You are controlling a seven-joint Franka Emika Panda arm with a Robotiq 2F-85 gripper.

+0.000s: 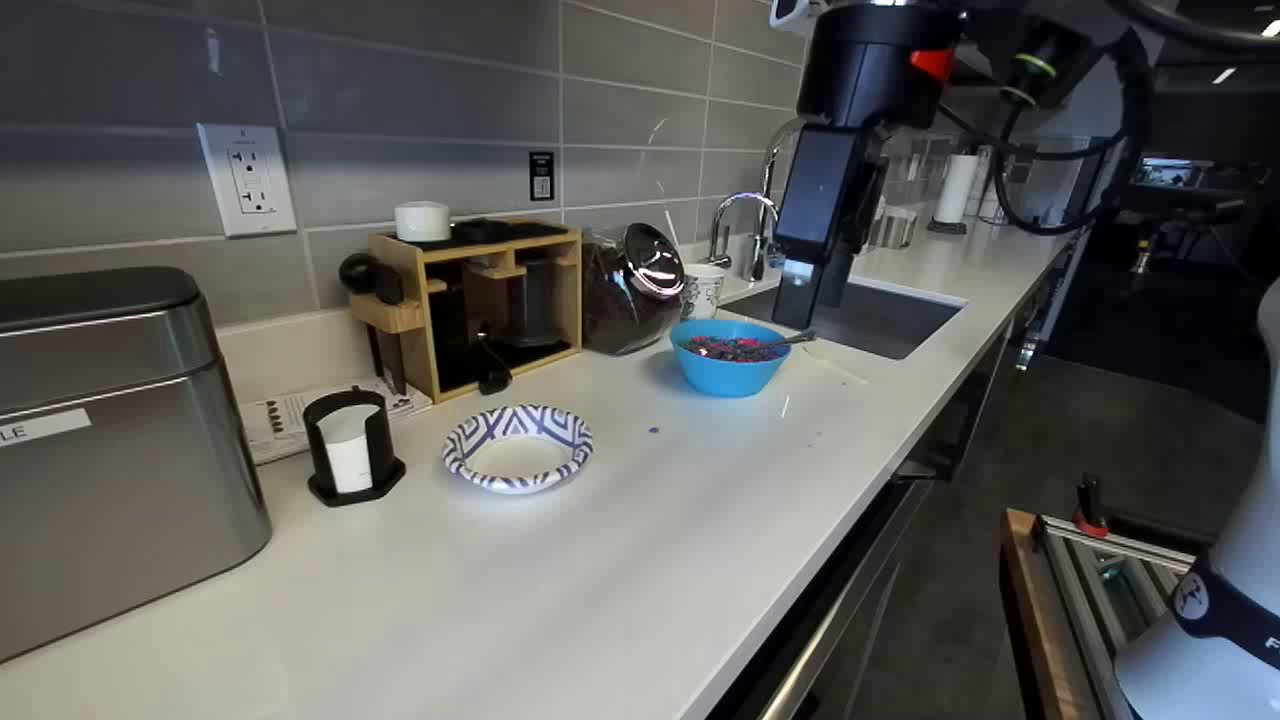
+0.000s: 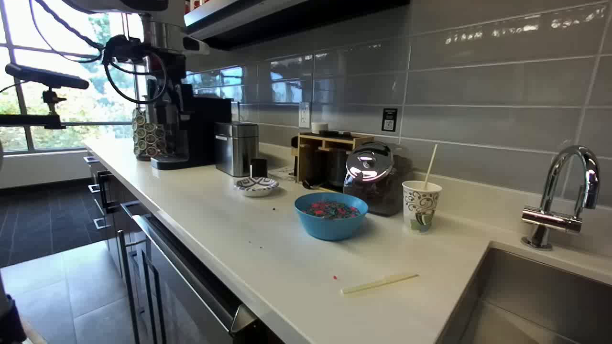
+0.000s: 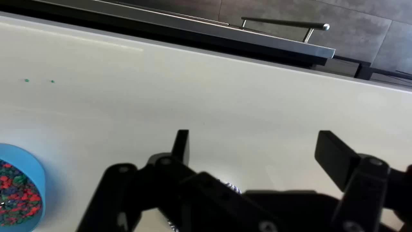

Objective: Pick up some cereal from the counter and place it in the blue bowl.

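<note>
Can see the black tool [image 3: 253,145] across the bottom of the wrist view, loose and spread wide apart, with white counter [image 3: 225,96] showing in the gap between the two fingers [image 3: 333,158]. Can see the same tool [image 1: 815,295] at the upper right in an exterior view, hanging with tips down.

Can find the blue bowl [image 3: 22,158] at the lower left of the wrist view, cut off by the edge and apart from the tool. Can find it in both exterior views too, standing upright on the counter near the middle of the frame, with lots of little red, green and dark bits of cereal [image 2: 330,209] inside.

At the upper left of the wrist view, can spot two tiny green bits [image 3: 27,80] on the counter. In an exterior view, low in the middle, can spot one tiny red bit [image 2: 335,277] near a long pale stick [image 2: 380,283].

Left of the blue bowl in both exterior views, can see a white dish [image 1: 517,450] with blue lines. At the right in an exterior view, can see a paper cup [image 2: 420,208] with a thin stick [image 2: 431,165] poking up, near a dark jar [image 2: 375,196] with a shiny lid [image 2: 370,165].
</note>
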